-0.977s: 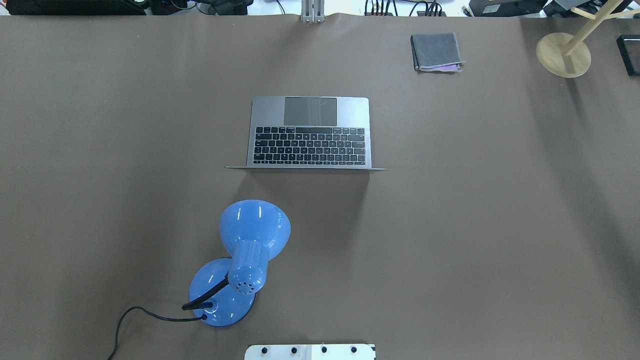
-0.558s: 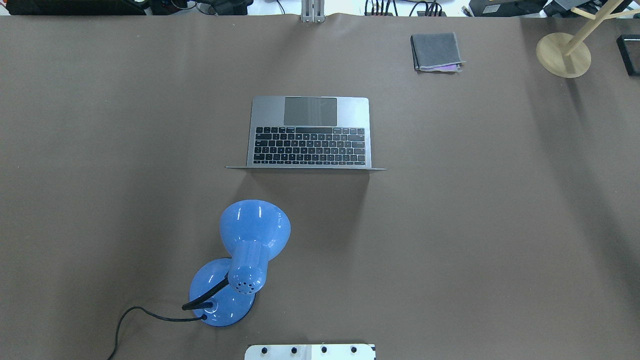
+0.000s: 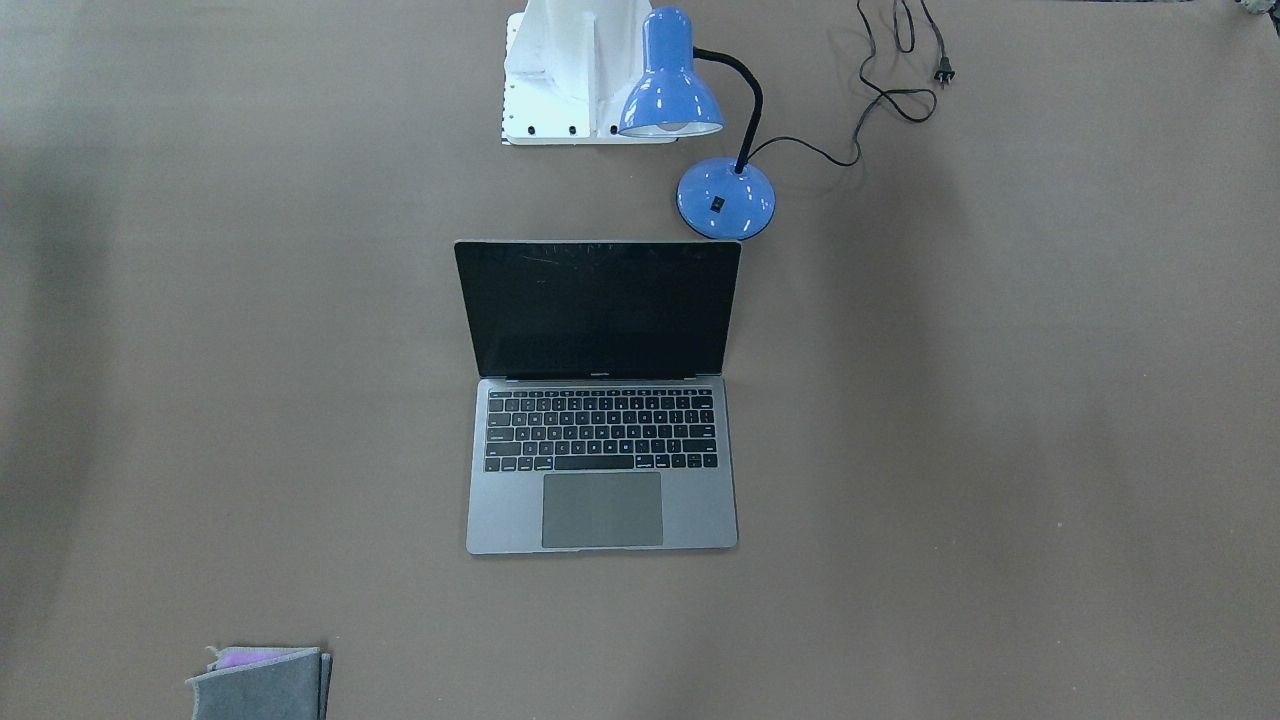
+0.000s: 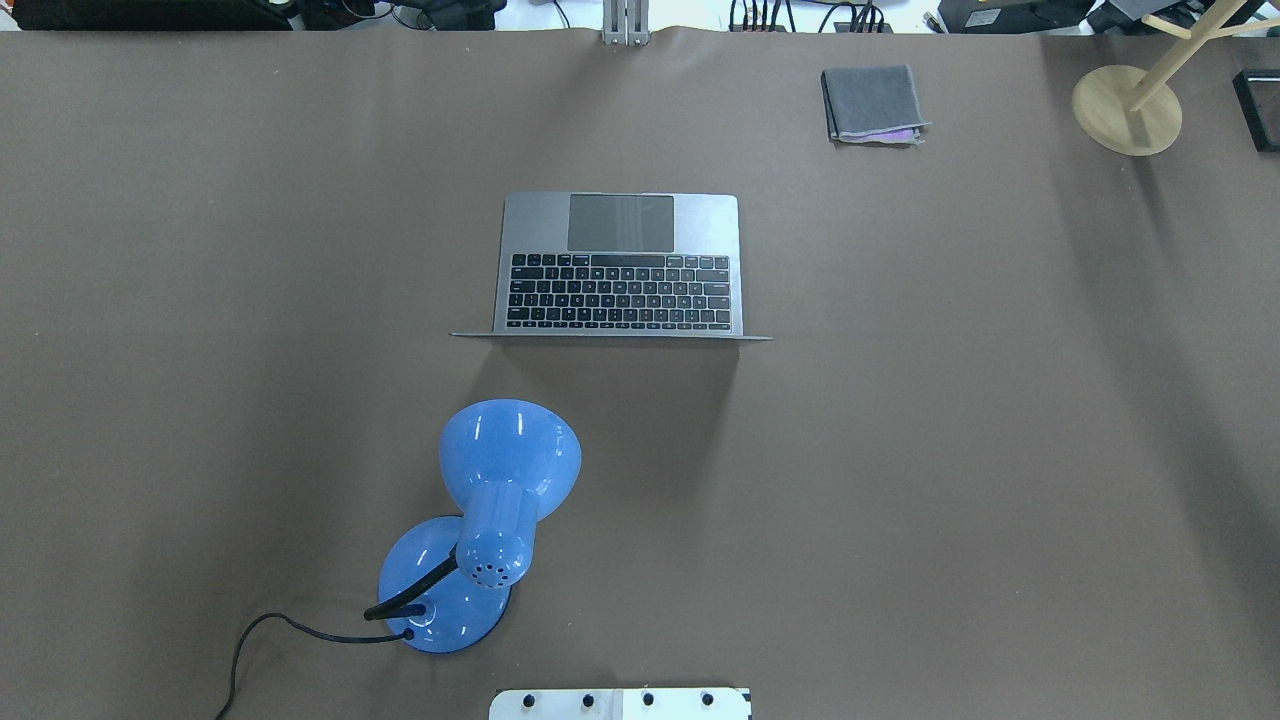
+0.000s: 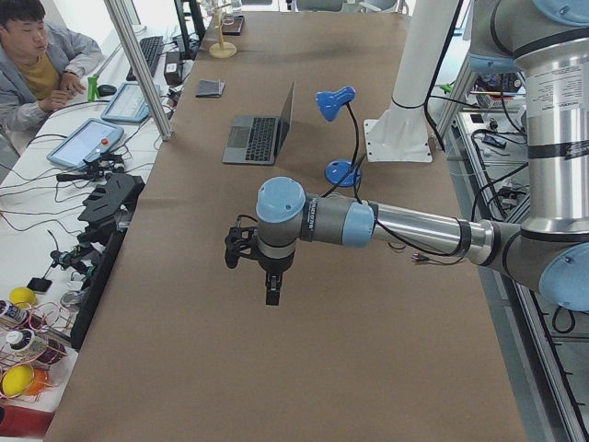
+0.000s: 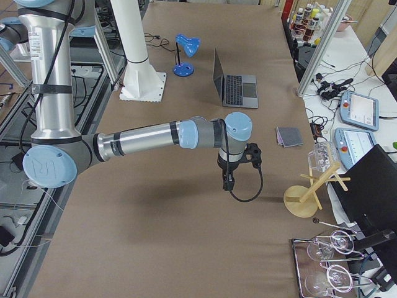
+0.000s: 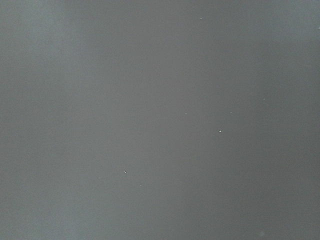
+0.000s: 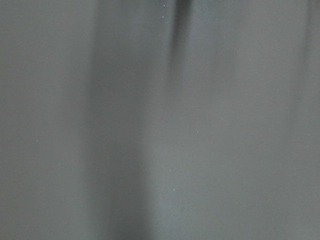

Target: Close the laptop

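Note:
The space-grey laptop (image 4: 620, 265) stands open in the middle of the brown table, its lid upright and its dark screen (image 3: 598, 310) facing away from the robot. It also shows in the left side view (image 5: 262, 133) and the right side view (image 6: 234, 84). My left gripper (image 5: 272, 293) hangs over bare table far from the laptop, at the table's left end. My right gripper (image 6: 227, 184) hangs over bare table at the right end. Both show only in the side views, so I cannot tell whether they are open or shut. Both wrist views show only table surface.
A blue desk lamp (image 4: 490, 520) stands between the robot base (image 4: 620, 703) and the laptop lid, its cord (image 3: 880, 90) trailing off. A folded grey cloth (image 4: 872, 103) and a wooden stand (image 4: 1128, 105) sit at the far right. A person (image 5: 37, 64) sits beyond the table.

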Controlling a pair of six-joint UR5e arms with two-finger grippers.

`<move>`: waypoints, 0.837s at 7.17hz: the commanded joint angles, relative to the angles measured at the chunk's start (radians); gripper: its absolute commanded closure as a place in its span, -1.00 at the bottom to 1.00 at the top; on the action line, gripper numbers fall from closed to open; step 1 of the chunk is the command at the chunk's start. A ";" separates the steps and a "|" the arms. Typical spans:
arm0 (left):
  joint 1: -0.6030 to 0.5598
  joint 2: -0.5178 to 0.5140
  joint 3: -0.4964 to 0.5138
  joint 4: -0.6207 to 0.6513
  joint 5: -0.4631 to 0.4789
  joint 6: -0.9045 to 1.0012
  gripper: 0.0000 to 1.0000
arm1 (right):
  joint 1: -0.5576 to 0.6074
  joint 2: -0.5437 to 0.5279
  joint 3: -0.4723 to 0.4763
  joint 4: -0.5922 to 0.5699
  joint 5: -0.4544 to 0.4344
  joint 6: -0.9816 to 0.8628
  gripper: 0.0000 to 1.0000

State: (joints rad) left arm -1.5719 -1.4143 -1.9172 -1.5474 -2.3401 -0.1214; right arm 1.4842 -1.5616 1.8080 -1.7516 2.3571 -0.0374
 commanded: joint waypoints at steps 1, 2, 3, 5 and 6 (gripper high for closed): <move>0.128 -0.017 -0.133 -0.016 -0.054 -0.210 -0.71 | -0.049 -0.001 0.144 0.013 0.043 0.153 -0.92; 0.166 -0.049 -0.191 -0.016 -0.064 -0.293 -0.55 | -0.097 -0.003 0.212 0.052 0.066 0.221 -0.71; 0.205 -0.073 -0.231 -0.025 -0.115 -0.370 -0.09 | -0.140 -0.003 0.261 0.099 0.089 0.313 -0.18; 0.350 -0.121 -0.258 -0.191 -0.102 -0.691 1.00 | -0.269 0.002 0.318 0.325 0.065 0.648 0.84; 0.442 -0.182 -0.259 -0.251 -0.055 -0.869 1.00 | -0.333 -0.003 0.323 0.448 0.036 0.798 1.00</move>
State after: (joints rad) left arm -1.2391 -1.5362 -2.1696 -1.7107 -2.4333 -0.7723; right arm 1.2343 -1.5627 2.1143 -1.4629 2.4220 0.5558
